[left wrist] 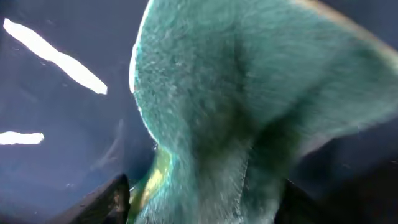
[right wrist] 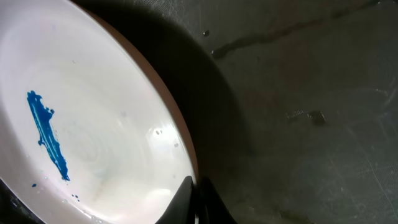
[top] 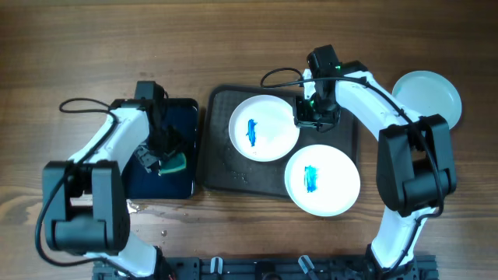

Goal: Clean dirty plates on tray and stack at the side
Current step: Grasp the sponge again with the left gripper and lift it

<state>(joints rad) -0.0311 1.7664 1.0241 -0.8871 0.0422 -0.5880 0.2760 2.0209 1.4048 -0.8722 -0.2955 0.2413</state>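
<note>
Brown wood-grain planks form the surface (top: 249, 47), matte and streaked. At its middle lies the tray (top: 214, 167), dark, rectangular and round-cornered; the right wrist view shows its scuffed, droplet-flecked floor. Two round white plates sit on it, each with a blue smear: the far plate (top: 264, 128) and the near plate (top: 321, 179), which overhangs the near right rim. A third plate (top: 426, 97), unmarked, rests on bare wood far right. The right end effector (top: 313, 118) pinches the far plate's right rim. To the left, on a glossy black tray (top: 180, 183), the left end effector (top: 159, 161) closes on a fuzzy green sponge (top: 176, 162), which is folded in the close view.
</note>
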